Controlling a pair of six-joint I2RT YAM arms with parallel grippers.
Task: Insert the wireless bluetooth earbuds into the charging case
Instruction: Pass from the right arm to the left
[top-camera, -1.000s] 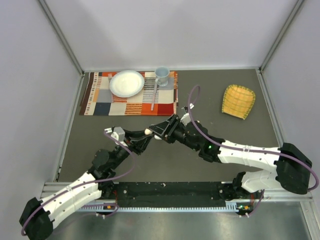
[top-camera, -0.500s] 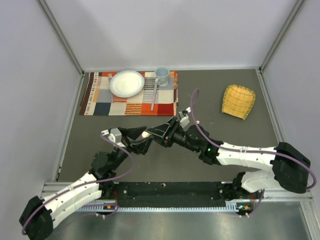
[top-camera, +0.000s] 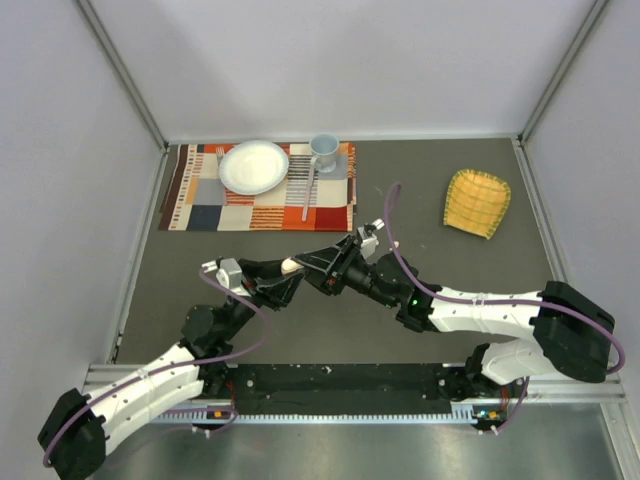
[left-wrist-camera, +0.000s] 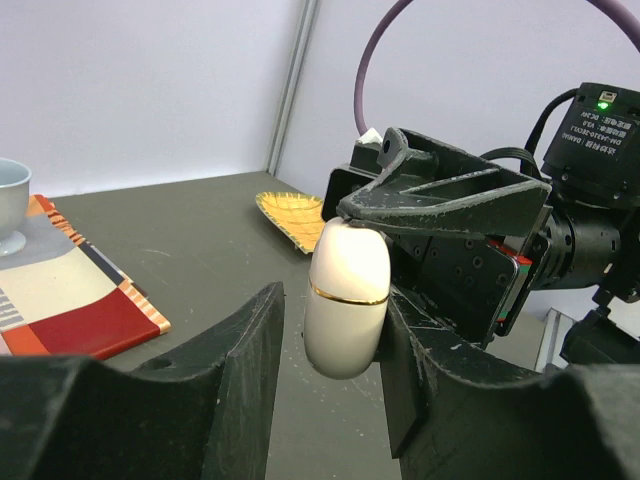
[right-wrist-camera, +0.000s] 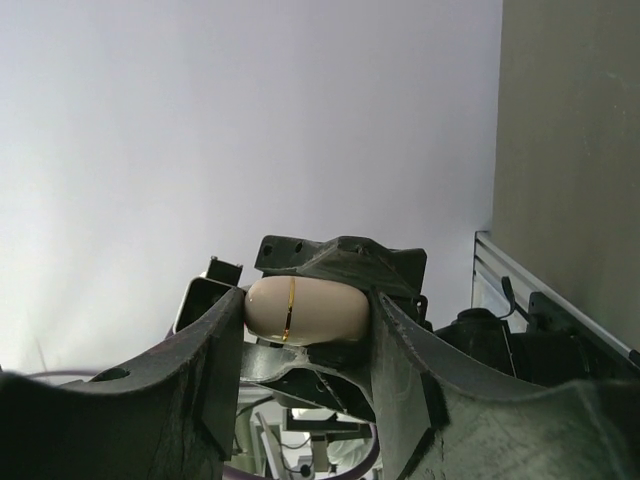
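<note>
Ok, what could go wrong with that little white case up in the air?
1. The case is off the table, pinched by the right hand. Its shell is smooth and rounded, so it might slip and drop.
2. A gap shows between the case and one finger of the left hand, so that hand may not catch it.
3. The two hands are very close and could bump.
</note>
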